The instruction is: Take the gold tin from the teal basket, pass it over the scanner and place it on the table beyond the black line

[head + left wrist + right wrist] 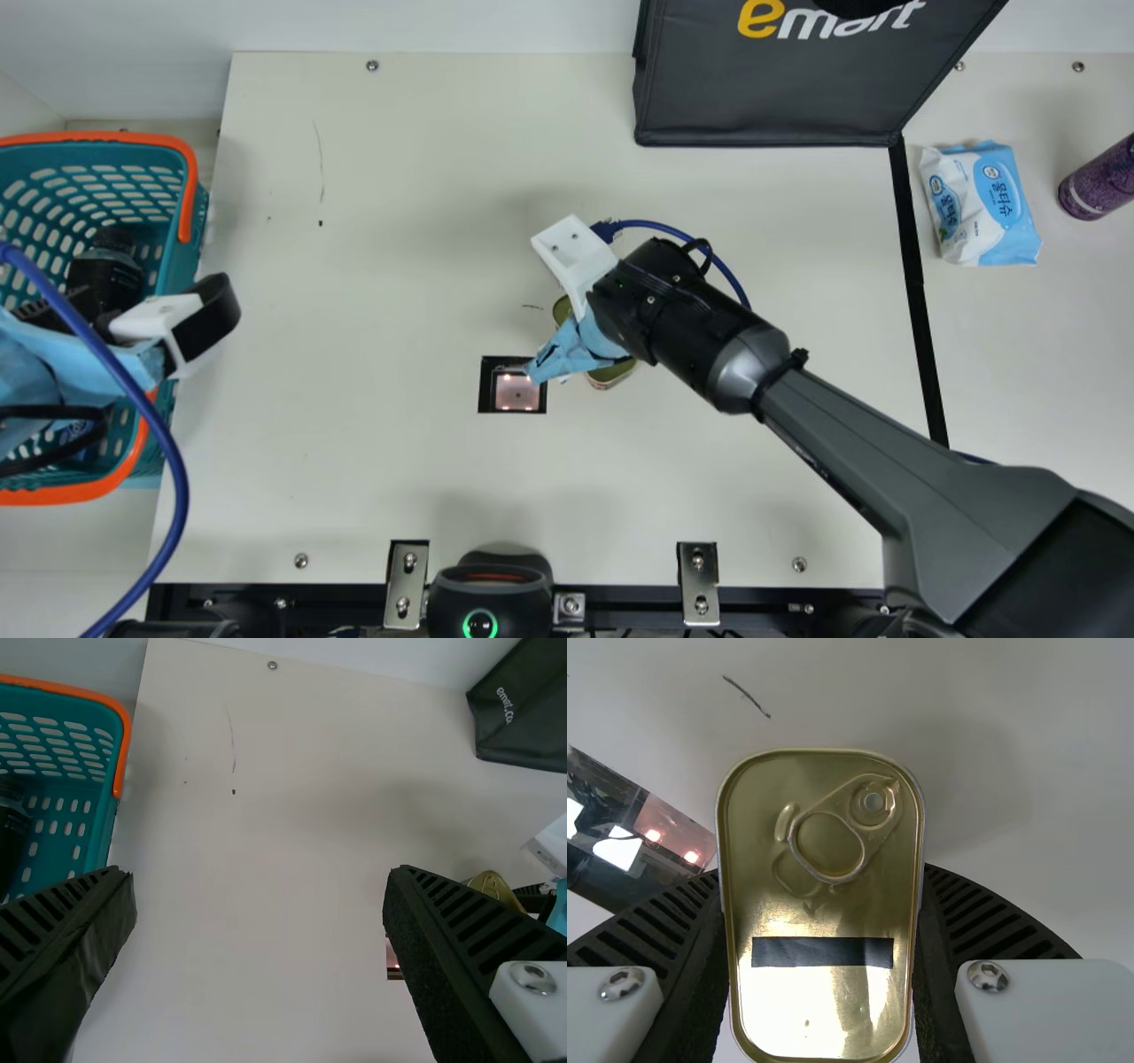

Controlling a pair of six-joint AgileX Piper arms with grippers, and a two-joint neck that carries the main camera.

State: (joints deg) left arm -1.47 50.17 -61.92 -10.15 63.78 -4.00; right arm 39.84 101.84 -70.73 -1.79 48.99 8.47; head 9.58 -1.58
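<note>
Just right of the scanner (516, 392), held the gold tin (611, 374) pinched between the two fingers of the right gripper (819, 875), with its ring-pull lid turned to the wrist camera. Counted the taking-out as done, with the tin well clear of the teal basket (189, 257), itself far to the left of the scanner. Could not tell from the pictures whether to call the scan done or pending. Had the crossing of the black line (921, 310), well to the right of the scanner, and the setting down beyond it left to do. Left of the scanner, had the left gripper (257, 873) at the basket, spread wide around nothing; saw a dark bottle (106, 266) inside the basket. Farther right of the scanner than the line, saw a pack of wipes (983, 208) and, past that, a purple can (1099, 182). Up and to the right of the scanner, noted a black bag (771, 93) reaching the line's far end. Judged a path rightward from the scanner, on the near side of bag and wipes, least likely to cause a bump.
</note>
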